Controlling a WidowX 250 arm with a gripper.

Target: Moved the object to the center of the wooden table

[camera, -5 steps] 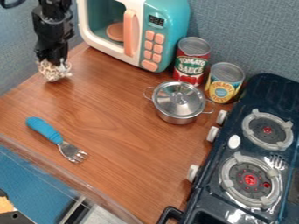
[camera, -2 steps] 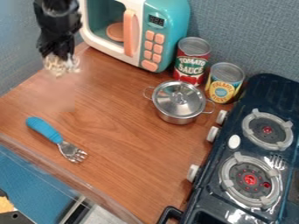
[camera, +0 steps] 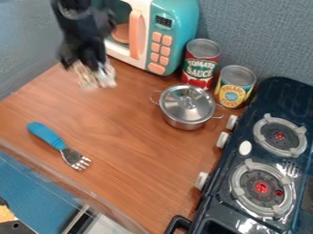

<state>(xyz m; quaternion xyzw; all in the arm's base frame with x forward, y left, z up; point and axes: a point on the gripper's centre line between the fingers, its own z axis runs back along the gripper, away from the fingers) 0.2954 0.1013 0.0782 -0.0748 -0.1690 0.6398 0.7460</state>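
The black gripper (camera: 93, 65) hangs over the back left of the wooden table (camera: 116, 137), in front of the toy microwave's left side. It is shut on a small mottled beige-and-white object (camera: 89, 78), which hangs from the fingertips above the wood. Blur hides the object's exact shape.
A teal toy microwave (camera: 175, 34) stands at the back. To its right are a tomato sauce can (camera: 200, 66) and a yellow-labelled can (camera: 234, 89), with a lidded metal pot (camera: 187, 107) in front. A blue-handled fork (camera: 58, 144) lies front left; a dark stove (camera: 245, 173) stands right.
The gripper has come right across the back left of the table, carrying the mottled object with it. It has also risen off the wood. Everything else has kept its place.
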